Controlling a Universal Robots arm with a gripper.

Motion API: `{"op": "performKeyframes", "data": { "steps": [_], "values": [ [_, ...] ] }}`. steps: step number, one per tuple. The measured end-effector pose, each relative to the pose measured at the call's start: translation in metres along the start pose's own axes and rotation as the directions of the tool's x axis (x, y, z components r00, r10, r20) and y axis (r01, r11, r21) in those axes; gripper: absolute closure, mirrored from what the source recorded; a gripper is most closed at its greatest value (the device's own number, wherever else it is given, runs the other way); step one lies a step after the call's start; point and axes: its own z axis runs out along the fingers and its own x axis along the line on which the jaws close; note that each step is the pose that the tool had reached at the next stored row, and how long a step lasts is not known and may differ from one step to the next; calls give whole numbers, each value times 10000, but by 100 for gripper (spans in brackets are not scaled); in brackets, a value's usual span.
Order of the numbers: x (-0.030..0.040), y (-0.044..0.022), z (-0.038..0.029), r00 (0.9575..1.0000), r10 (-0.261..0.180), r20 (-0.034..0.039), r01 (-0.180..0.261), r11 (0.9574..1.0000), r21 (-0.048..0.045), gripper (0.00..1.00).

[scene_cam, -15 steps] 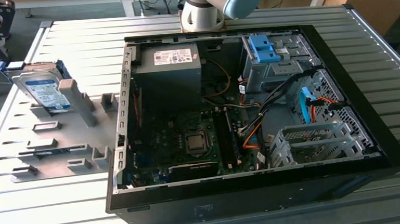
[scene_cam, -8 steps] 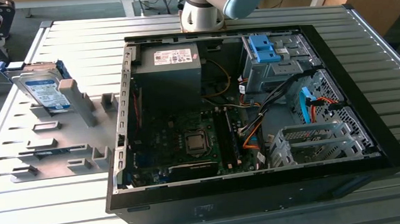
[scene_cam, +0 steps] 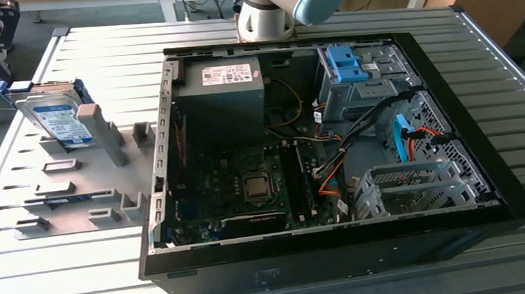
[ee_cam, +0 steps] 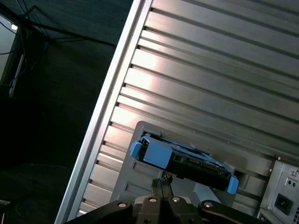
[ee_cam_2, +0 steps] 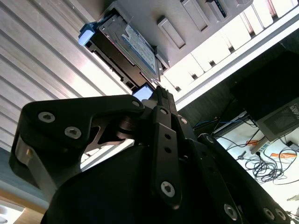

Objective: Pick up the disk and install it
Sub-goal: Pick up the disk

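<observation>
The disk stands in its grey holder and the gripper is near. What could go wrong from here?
The gripper looks shut close to the disk; moving in like this, it could knock the disk instead of grasping it. The disk stands on edge in the grey holder; a skewed pull might jam it. Loose cables in the computer case might snag the disk at insertion.

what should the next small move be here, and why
Probably open the tool and ease it toward the disk: the tool looks shut and sits just short of the disk, which stands on edge in the grey holder, not yet gripped.
</observation>
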Motion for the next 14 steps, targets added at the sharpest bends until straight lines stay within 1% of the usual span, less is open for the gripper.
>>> {"op": "performKeyframes", "data": {
  "steps": [9,10,12,14],
  "values": [
    [0,-1,0,9997,-230,-9,230,9997,9,89],
    [0,-1,0,9995,-304,-12,304,9995,12,89],
    [0,-1,1,9983,-589,-22,589,9983,22,89],
    [0,-1,1,9958,-910,-35,910,9958,32,89]
  ]
}}
